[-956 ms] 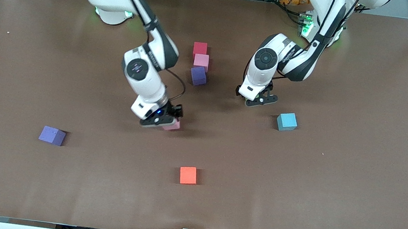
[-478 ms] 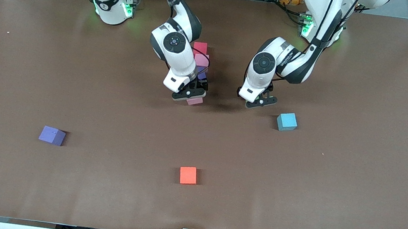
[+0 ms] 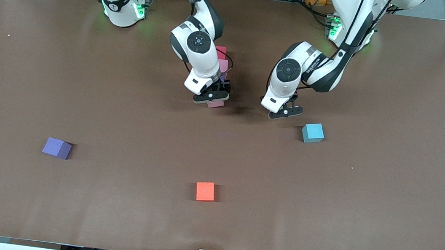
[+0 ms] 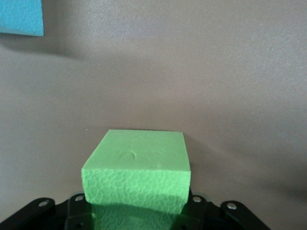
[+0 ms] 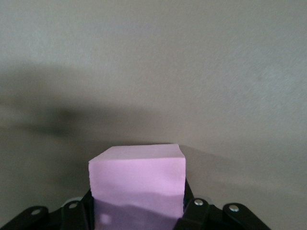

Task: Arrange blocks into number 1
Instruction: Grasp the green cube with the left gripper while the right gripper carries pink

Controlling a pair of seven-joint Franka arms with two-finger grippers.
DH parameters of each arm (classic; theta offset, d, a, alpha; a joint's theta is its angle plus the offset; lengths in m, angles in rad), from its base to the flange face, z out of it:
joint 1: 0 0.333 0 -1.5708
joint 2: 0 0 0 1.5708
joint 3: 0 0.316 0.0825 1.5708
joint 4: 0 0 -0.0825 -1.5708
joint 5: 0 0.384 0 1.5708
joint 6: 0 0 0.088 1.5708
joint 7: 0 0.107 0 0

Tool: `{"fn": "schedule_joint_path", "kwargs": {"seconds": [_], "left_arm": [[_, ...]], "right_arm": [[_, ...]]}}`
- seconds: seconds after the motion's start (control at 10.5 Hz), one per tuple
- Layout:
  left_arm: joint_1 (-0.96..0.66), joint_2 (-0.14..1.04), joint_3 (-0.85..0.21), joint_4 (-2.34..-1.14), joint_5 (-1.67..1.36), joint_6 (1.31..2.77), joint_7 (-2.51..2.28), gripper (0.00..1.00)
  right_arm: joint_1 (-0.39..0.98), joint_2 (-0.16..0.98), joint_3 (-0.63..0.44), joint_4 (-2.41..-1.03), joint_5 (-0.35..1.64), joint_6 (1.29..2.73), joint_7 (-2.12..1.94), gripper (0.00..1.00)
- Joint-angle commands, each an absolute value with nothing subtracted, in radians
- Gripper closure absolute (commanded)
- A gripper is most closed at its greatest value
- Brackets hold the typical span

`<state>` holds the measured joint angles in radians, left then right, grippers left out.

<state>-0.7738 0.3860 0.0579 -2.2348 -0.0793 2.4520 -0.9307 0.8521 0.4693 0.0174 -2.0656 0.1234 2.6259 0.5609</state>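
Now the right hand (image 3: 211,97), closed on a pink block (image 3: 215,104), sits low at the column's (image 3: 222,66) end nearer the front camera; next comes aligning and releasing; the left hand (image 3: 285,112), beside the column, is closing on a green block (image 4: 136,171).

No text, label, brand, number or sign can be read in any of the views. The blocks' faces show only plain colour and foam grain, and any marking on the arms' casings is illegible.
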Motion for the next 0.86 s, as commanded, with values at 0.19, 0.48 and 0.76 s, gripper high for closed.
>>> {"fn": "schedule_joint_path", "kwargs": {"seconds": [0.19,0.48,0.76], "left_arm": [[-0.769,0.397,0.055,-2.188,-0.092,2.462,-0.928,1.00],[-0.759,0.405,0.055,-2.116,-0.092,2.462,-0.910,1.00],[-0.750,0.405,0.054,-2.088,-0.100,2.462,-0.871,1.00]], "right_arm": [[0.882,0.477,0.002,-2.075,0.130,2.631,0.687,0.49],[0.873,0.456,0.003,-2.077,0.127,2.620,0.848,0.00],[0.778,0.310,0.006,-2.111,0.123,2.507,0.758,0.00]]}}
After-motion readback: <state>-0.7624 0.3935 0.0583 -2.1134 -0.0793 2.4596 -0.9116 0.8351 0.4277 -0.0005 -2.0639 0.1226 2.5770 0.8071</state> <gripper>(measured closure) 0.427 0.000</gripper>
